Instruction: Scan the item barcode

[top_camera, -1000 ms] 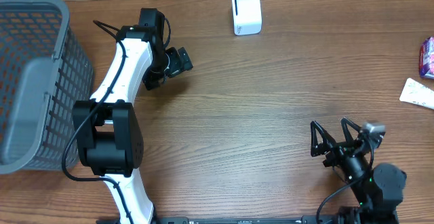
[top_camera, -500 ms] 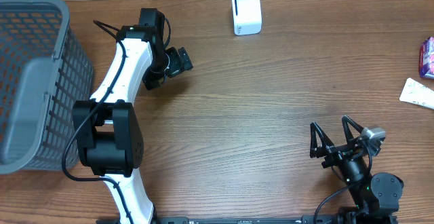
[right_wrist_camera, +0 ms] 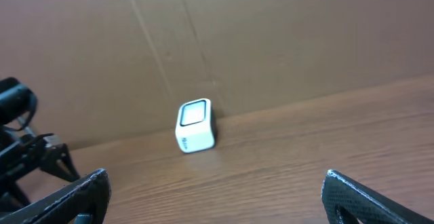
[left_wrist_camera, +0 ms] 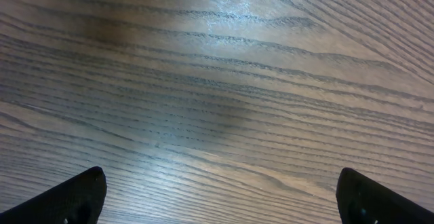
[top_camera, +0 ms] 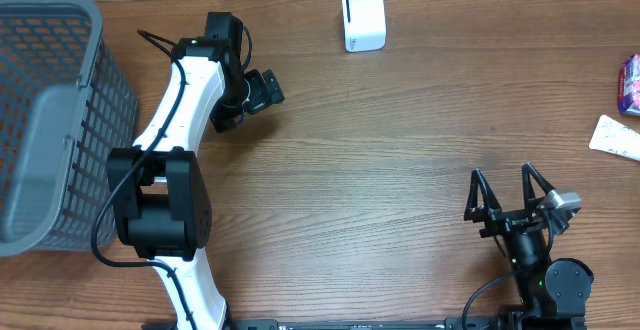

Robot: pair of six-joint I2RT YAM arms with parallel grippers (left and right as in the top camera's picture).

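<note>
My right gripper (top_camera: 504,176) spread wide and empty at lower right, my left gripper (left_wrist_camera: 222,200) likewise wide above the brown wooden table (top_camera: 380,180), white boxy scanner (top_camera: 363,16) top centre, pink-purple wrapped item (top_camera: 630,82) and flat white packet (top_camera: 615,136) at right edge.

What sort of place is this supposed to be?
Probably a mock shop checkout: a grey shopping basket, a white scanner-like box and a pink packet on a wooden table.
</note>
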